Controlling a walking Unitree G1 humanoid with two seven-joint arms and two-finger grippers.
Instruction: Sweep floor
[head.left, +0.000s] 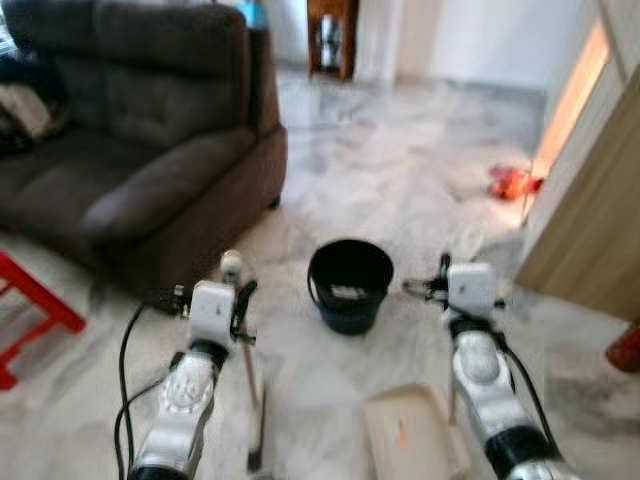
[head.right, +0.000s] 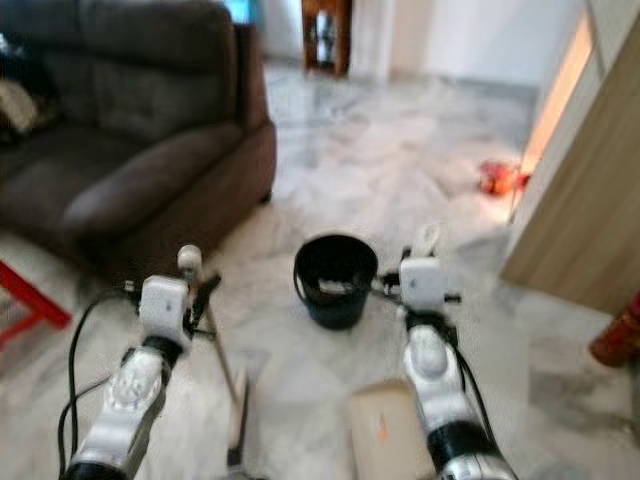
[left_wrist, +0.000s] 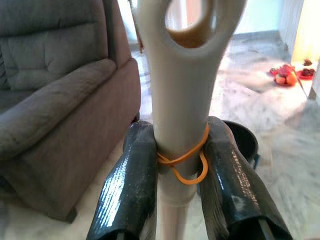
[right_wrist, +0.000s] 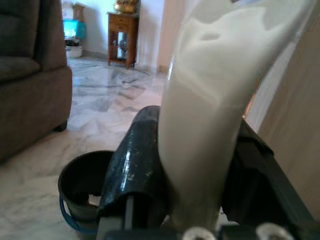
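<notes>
- Left wrist view: the left gripper (left_wrist: 181, 175) is pinching a smooth cream plastic broom handle (left_wrist: 181, 100), an orange rubber band (left_wrist: 186, 162) looping round it.
- Right gripper (right_wrist: 197, 170) is clamping a glossy cream dustpan handle (right_wrist: 210, 110); the dustpan (head.left: 410, 435) is sitting on the floor.
- Round black bucket (head.left: 350, 285) is standing between the arms on glossy marbled tile (head.left: 420, 170), beside a brown fabric sofa (head.left: 130, 130).

Home living room: sofa (head.left: 130, 150), marble floor (head.left: 400, 180).
</notes>
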